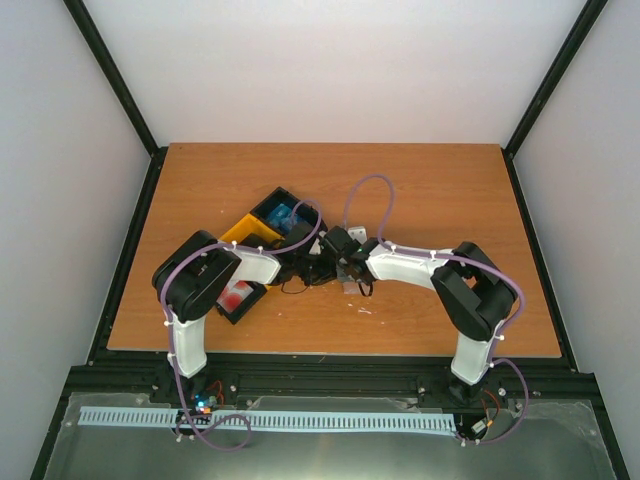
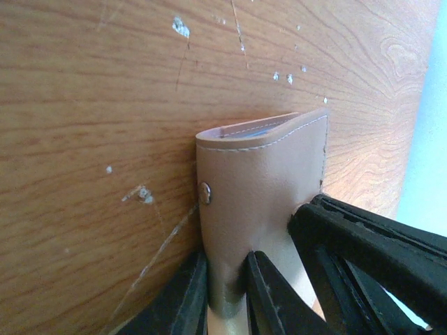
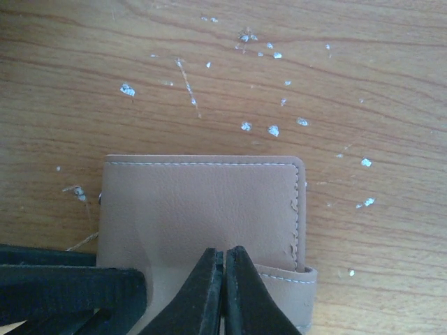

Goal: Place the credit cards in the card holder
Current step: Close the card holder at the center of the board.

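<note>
Left wrist view: our left pincer [image 2: 227, 265] grasps the card holder [image 2: 262, 178], right pincer [image 3: 223, 257] clenched; we'd spread it gently.

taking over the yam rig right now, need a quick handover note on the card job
Left gripper: shut on the card holder, pinching its near edge over the table.
Right gripper: shut, tips at the holder's near edge; whether it pinches a layer cannot be told.
Bin: blue plastic packets in the yellow-and-black bin; a red-and-white packet in its black end beside the left arm.
Done: holder held mid-table between both arms. Neither gripper has a card; whether any is inside the holder cannot be told.
Left: move the cards into the holder.
</note>
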Available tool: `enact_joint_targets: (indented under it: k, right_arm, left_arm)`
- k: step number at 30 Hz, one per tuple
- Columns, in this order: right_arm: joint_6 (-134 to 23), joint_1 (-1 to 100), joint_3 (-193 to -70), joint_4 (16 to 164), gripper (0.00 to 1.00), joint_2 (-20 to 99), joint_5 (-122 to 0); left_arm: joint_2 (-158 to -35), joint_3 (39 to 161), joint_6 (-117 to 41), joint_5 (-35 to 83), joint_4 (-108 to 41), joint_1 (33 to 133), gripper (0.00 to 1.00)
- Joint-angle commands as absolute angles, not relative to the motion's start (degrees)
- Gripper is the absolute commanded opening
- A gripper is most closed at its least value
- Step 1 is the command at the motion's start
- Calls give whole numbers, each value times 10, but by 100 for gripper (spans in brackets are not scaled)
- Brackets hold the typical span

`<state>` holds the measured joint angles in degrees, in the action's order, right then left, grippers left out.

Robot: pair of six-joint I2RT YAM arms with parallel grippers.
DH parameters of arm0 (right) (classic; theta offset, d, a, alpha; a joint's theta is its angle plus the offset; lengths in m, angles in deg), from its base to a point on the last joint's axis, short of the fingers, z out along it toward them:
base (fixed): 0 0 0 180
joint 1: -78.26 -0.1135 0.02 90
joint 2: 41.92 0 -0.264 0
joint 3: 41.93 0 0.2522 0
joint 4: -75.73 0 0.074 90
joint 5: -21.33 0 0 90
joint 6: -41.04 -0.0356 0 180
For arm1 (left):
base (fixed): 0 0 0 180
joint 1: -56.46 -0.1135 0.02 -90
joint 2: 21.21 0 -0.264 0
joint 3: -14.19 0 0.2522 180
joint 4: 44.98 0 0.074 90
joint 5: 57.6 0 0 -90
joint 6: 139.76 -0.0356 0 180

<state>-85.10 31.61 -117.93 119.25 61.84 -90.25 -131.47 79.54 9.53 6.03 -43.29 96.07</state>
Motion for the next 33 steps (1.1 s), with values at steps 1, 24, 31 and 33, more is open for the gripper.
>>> enact_joint_targets:
  k: [1, 24, 31, 33]
  right_arm:
    - [-873, 297, -1158, 1221, 3, 621, -863]
    - [-900, 297, -1122, 1191, 5, 586, -877]
    - [-891, 297, -1136, 1199, 10, 561, -888]
    - [-889, 297, -1139, 1202, 11, 554, -889]
  left_arm:
    - [-1356, 773, 94, 77, -331, 974, 17]
    - [-1357, 774, 96, 75, -333, 975, 18]
    - [-1358, 773, 95, 76, -332, 975, 19]
    - [-1357, 773, 96, 76, -332, 975, 18]
